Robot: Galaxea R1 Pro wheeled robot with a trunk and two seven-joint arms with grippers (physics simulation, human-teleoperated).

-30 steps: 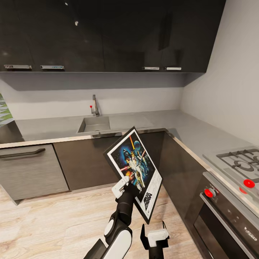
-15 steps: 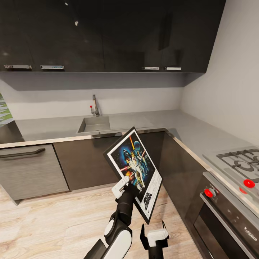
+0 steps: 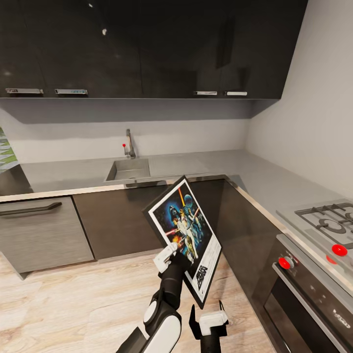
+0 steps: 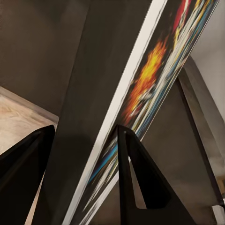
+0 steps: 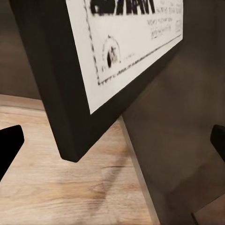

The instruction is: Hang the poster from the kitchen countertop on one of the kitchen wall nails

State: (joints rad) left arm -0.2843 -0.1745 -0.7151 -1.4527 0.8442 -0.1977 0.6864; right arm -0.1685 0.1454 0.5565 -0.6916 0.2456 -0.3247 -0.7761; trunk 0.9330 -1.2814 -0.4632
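left gripper (image 3: pixel 172 255) sits lower centre of the head frame, pinching the poster (image 3: pixel 188 231) by its lower-left long edge; in the left wrist view the two dark fingers (image 4: pixel 136 178) stand either side of the frame's thickness, one on the printed face and one on the back, so the grip reads as firm. the poster is off the kitchen countertop (image 3: pixel 206 166) and held in the air in front of the lower cabinets, tilted, its long axis running from upper left to lower right of the head frame, logo end lowest. right gripper (image 3: pixel 210 324) is at the bottom centre of the frame, just below the poster's lower corner, fingers spread and holding nothing; the right wrist view looks up at that black corner (image 5: pixel 70 150) with a fingertip at each side margin and a gap between them and the frame. judgement: pick is done, carry and hang remain. no wall nail can be made out on the grey walls from here, so the direction from poster to nail cannot be told. left arm is the carrying arm. containers: the inset sink (image 3: pixel 128 169), centre left, looks empty; the hob (image 3: pixel 326 220) at right edge carries nothing.
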